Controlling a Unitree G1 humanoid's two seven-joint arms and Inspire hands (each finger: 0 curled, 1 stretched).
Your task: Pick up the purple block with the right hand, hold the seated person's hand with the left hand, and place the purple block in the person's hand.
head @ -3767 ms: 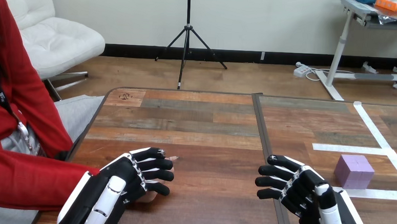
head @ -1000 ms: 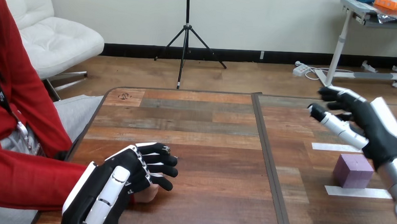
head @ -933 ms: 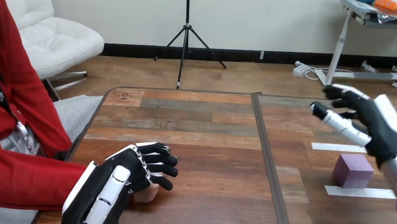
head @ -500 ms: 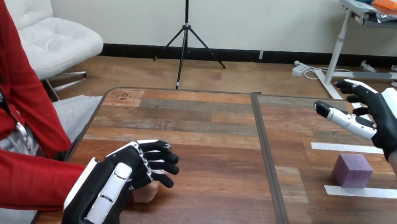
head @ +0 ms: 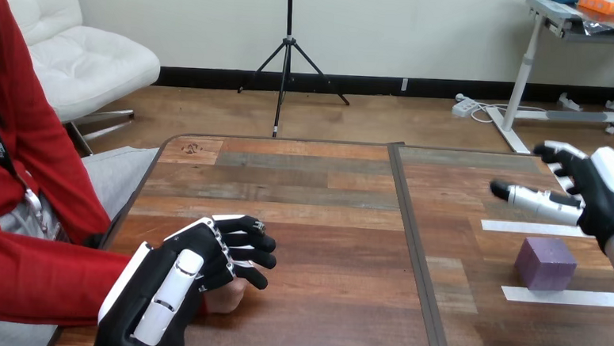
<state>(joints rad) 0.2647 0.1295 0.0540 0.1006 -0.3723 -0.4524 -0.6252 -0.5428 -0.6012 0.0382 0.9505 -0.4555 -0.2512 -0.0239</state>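
A purple block (head: 546,263) sits on the table at the right, between two strips of white tape. My right hand (head: 596,196) hangs in the air above and slightly behind it, open, fingers spread and thumb pointing left, touching nothing. At the lower left my left hand (head: 192,266) hangs over the person's hand (head: 224,296), its fingers half open and pointing right past it; only a small part of the person's hand shows beneath my palm. The red sleeve (head: 37,274) leads to it from the left.
White tape strips (head: 561,296) mark the right part of the wooden table. A dark seam (head: 411,242) runs front to back down the table's middle. The person sits close against the table's left edge.
My right hand has left the table's near edge, swung out over the block and drifted right and lower. The left hand stays above the person's hand. The block has not moved.
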